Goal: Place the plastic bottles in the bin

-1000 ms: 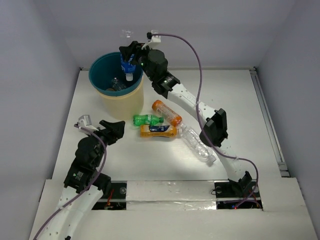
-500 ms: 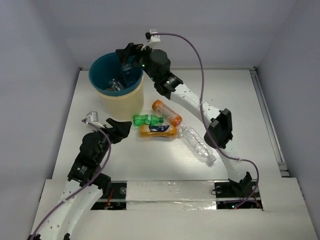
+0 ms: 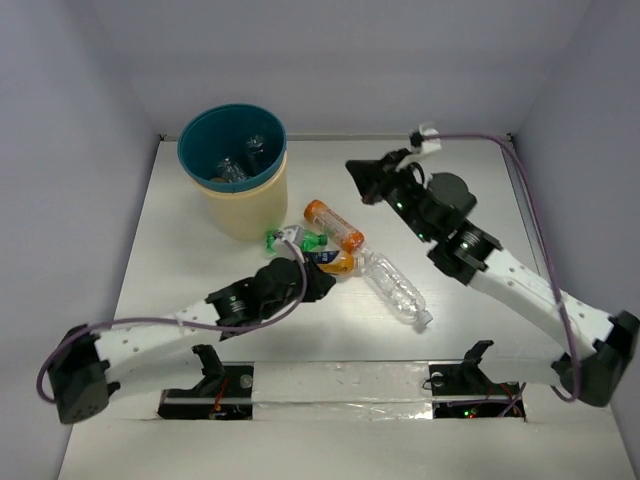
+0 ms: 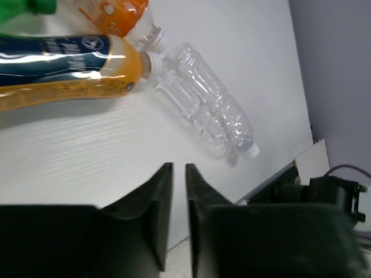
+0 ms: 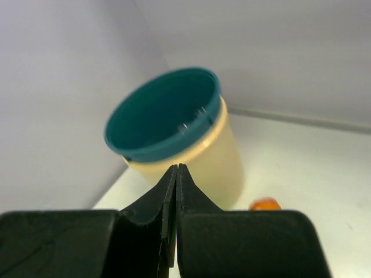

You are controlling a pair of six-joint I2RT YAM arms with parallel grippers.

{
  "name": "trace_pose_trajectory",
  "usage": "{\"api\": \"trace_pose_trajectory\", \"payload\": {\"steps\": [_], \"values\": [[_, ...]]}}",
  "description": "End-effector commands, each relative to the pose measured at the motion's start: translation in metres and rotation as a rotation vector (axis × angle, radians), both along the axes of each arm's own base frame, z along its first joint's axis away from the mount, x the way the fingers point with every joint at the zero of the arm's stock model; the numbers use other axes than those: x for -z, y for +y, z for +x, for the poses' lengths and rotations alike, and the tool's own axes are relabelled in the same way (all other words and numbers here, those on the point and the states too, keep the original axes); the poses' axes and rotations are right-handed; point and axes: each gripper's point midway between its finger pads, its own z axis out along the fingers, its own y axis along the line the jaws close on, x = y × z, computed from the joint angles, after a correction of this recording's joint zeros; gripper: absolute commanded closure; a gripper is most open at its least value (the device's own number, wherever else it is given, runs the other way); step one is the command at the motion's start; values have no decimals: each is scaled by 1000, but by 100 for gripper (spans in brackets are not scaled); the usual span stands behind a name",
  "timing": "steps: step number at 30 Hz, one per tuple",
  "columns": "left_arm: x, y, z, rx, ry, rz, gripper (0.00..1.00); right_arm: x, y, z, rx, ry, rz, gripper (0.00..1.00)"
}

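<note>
Left claw: fingers all but pressed together, a thin slit between them, pinching nothing. Just beyond its tips the labelled bottle lies flat on the table. Its long axis runs crosswise, along the line the jaws close on. I judge the claw must spread and the wrist turn before a grab. The clear bottle slants away from its cap end. Farther off lie the plain orange bottle and the green bottle.

Right claw: pressed together, empty, raised, facing the bin, well apart from these 4. Left is nearer. The binned bottles show inside.
</note>
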Motion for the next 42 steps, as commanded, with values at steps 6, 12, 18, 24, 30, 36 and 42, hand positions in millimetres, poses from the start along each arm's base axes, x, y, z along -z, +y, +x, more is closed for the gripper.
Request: {"api": "trace_pose_trajectory", "payload": {"steps": [6,12,18,24,30,36,42], "values": [[-9,-90,3,-56,10,-49,99,40,-80,-50,105,101,-24,96],[5,-128,2,-80,73,-29,32,43,-99,-78,68,125,-58,53],[34,-141,10,-132,126,49,6,47,-102,-101,-10,121,-66,17],[56,-150,24,-193,115,144,1,62,-90,-113,-106,139,-94,11],[62,-162,37,-214,99,161,1,77,-83,-121,-165,151,-117,8],[85,-161,57,-231,119,199,1,80,-87,-126,-169,144,-120,7],[112,-166,60,-227,145,227,5,80,-83,-129,-201,145,-122,6]]}}
